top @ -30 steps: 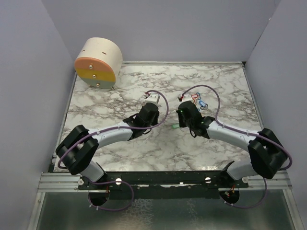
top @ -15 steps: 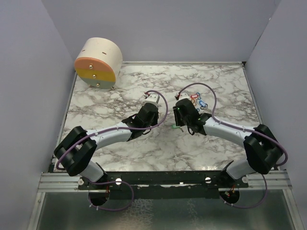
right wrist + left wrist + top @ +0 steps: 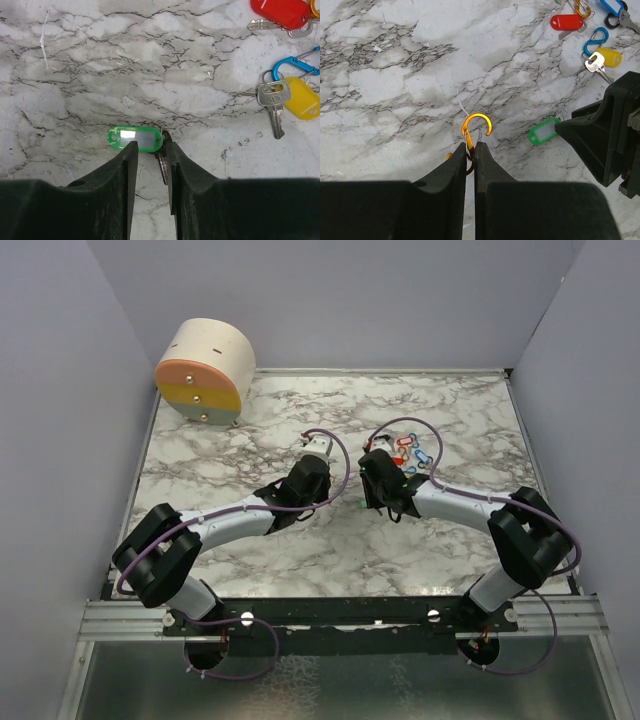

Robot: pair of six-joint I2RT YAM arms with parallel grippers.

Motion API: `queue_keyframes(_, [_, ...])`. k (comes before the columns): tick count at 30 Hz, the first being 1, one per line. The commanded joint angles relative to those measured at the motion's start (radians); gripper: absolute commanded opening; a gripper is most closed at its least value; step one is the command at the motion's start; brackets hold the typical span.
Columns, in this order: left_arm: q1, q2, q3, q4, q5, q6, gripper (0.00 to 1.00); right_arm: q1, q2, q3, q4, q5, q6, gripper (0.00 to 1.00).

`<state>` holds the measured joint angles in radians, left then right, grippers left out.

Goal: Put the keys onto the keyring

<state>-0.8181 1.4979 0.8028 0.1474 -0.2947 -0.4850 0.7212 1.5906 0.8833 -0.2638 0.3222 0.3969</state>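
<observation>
— Left tool?
— Closed tight on the orange carabiner keyring, clamping its straight side. Hook pokes out past the tips, low over the marble surface.
— Right tool?
— Fingers apart, down at the surface, straddling the green-tagged key. Tag lies flat just ahead of the tips. Silver blade runs back into the gap, close against one finger. No pinch on it, as far as visible.
— Spacing between the two tools?
— Near each other at mid-surface, tips facing, not touching.
— Other keys?
— Lying loose beyond the right tool: red-tagged key, yellow-tagged key nearer. Both apart from the keyring.
— Anything else?
— Round wooden drum in the far left corner, well apart from both arms.
</observation>
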Motion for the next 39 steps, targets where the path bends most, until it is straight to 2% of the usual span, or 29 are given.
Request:
queue_keyframes(1, [0.002, -0.031, -0.015, 0.018, 0.020, -0.003, 0.00, 0.008, 0.022, 0.022, -0.003, 0.036, 0.023, 0.28])
queue_keyframes(39, [0.004, -0.034, -0.016, 0.012, 0.005, 0.004, 0.00, 0.004, 0.077, 0.029, 0.047, 0.083, 0.024, 0.10])
